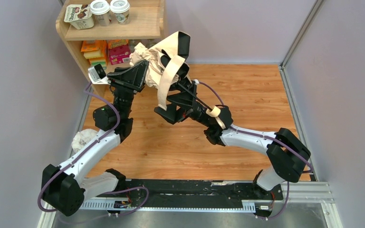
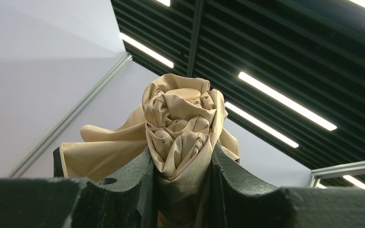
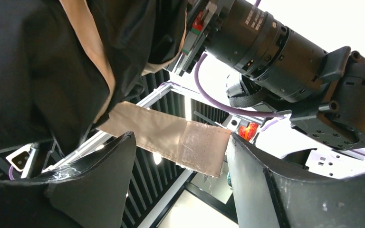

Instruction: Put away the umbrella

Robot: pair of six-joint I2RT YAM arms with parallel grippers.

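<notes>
At left, just in front of the shelf (image 1: 123,26): left pincer (image 2: 183,164), pinching the bunched beige canopy of the umbrella (image 2: 180,118). Holds it aloft above the wooden surface (image 1: 247,95). In the middle: beige strap (image 1: 168,80) dangling, black shaft slanting down rightward to the handle (image 1: 214,112). At right: right pincer (image 3: 180,138), spread wide, strap end lying across the gap.

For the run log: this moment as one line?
left hand: shut on umbrella | right hand: open, strap end between fingers | umbrella: held aloft
</notes>
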